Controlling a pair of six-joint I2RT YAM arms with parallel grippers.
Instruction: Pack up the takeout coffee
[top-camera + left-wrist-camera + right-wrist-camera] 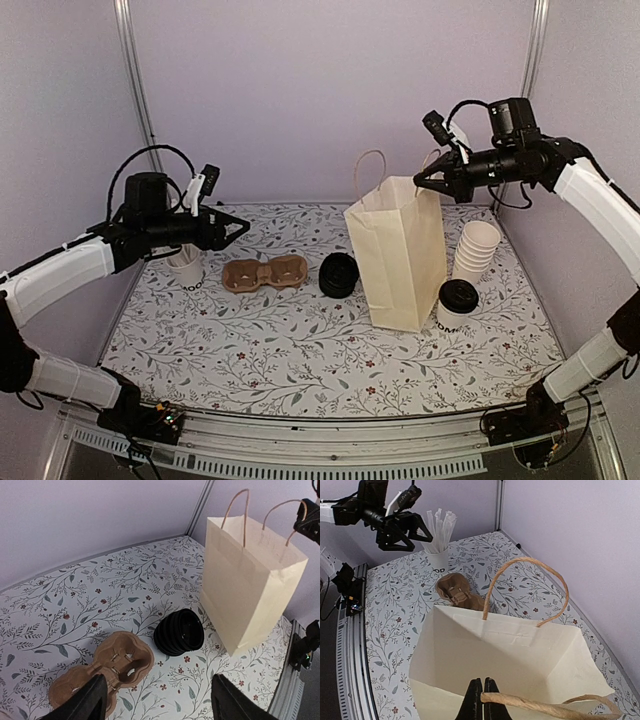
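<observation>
The takeout coffee (457, 303), a white cup with a black lid, stands on the table right of the cream paper bag (400, 250). The bag stands upright and open; it also shows in the left wrist view (247, 580) and the right wrist view (505, 665). My right gripper (420, 183) is shut on the bag's near twine handle (540, 709) and holds it above the bag's mouth. My left gripper (238, 227) is open and empty, hovering above the brown cup carrier (264, 273), which also shows in the left wrist view (107, 667).
A stack of black lids (339, 275) lies on its side between carrier and bag. A stack of plain white cups (476, 250) stands right of the bag. A white cup of stir sticks (186, 268) stands at the left, under my left arm.
</observation>
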